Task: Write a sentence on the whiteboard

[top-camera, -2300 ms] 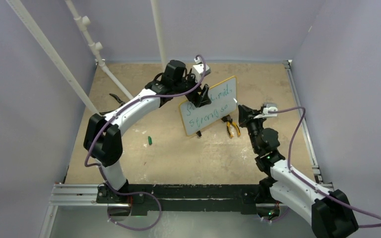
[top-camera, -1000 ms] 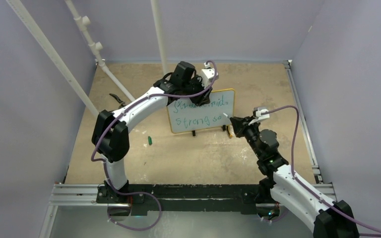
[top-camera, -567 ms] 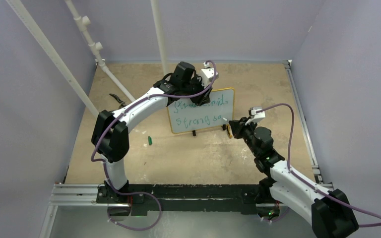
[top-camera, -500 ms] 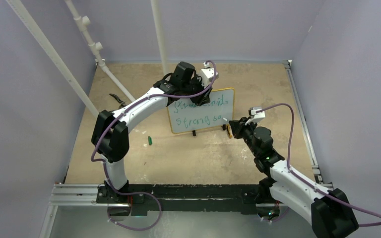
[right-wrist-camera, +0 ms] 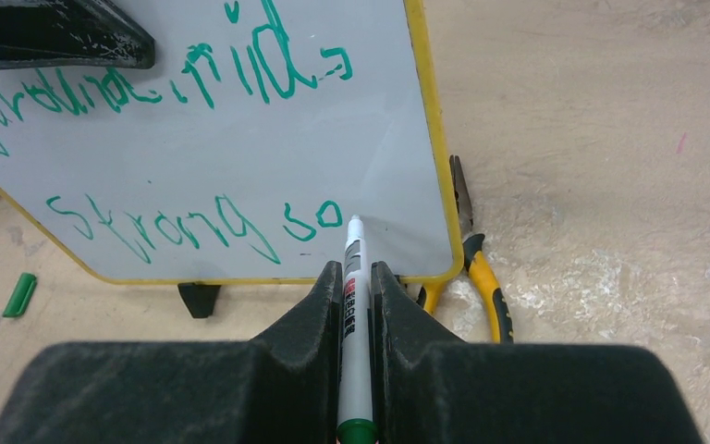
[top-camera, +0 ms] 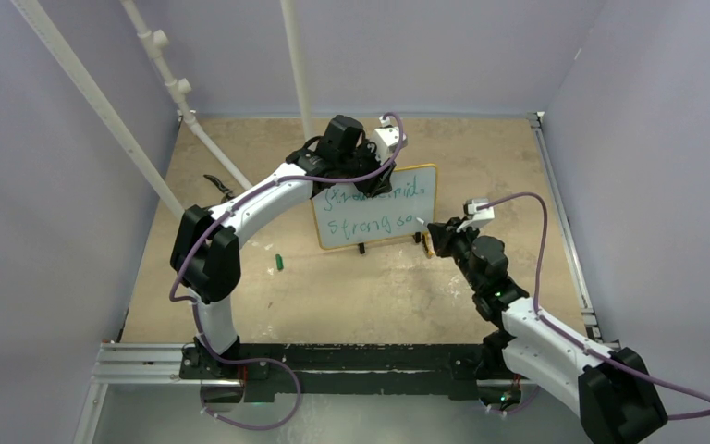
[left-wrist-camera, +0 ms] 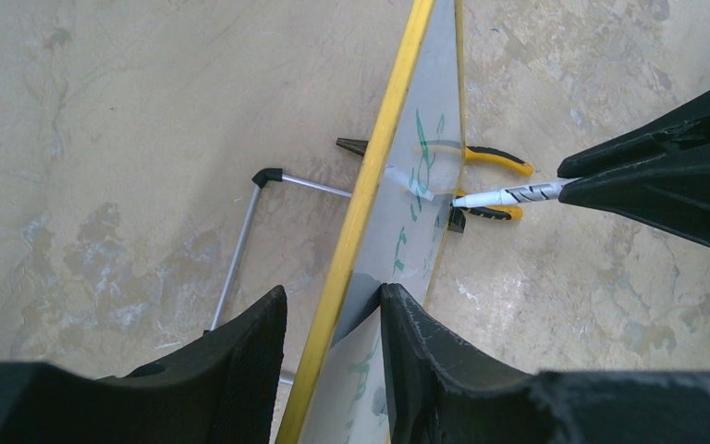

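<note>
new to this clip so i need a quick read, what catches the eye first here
The yellow-framed whiteboard stands upright mid-table, its green sentence ending in "strong so". The left gripper clamps its top edge while the right gripper holds a white marker with its tip at the board just after "so". Yellow-handled pliers lie behind the board's right corner.

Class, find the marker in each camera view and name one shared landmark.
Top external: marker centre-right, tip by the whiteboard lower right.
Left wrist: marker right of centre, pointing left at the board.
Right wrist: marker bottom centre, upright, tip at the board.
Landmark: the whiteboard's yellow frame.
</note>
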Robot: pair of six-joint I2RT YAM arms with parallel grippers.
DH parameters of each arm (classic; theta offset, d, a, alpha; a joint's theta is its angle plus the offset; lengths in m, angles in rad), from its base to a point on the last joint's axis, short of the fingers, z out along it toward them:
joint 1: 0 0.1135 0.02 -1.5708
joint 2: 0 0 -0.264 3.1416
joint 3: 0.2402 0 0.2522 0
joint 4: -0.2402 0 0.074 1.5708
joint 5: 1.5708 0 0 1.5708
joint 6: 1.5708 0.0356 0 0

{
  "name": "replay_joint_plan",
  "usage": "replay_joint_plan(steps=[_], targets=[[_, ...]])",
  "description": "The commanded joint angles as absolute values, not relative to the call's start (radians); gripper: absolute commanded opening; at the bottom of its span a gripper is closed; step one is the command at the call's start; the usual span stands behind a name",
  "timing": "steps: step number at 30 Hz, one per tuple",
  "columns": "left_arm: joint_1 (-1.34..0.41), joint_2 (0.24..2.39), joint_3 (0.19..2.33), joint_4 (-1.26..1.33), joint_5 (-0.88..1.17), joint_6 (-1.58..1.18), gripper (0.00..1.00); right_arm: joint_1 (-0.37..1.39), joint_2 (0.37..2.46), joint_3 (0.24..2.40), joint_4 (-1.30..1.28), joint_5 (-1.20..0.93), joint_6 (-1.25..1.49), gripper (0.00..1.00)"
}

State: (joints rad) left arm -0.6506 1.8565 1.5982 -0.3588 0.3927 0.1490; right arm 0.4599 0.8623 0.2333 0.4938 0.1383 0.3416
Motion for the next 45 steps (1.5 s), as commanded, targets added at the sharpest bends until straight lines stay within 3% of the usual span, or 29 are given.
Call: replay_joint_plan(steps=[1,45], targets=[[-0.656,1.860,1.557,-0.458,0.413,0.124,0.00,0.466,0.867,0.265,0.555,0.139,0.321,0.00],[-0.655,1.858,1.558,-0.462,0.416,0.130,0.00,0.469,0.990,0.313,0.547,0.194,0.330,0.00]])
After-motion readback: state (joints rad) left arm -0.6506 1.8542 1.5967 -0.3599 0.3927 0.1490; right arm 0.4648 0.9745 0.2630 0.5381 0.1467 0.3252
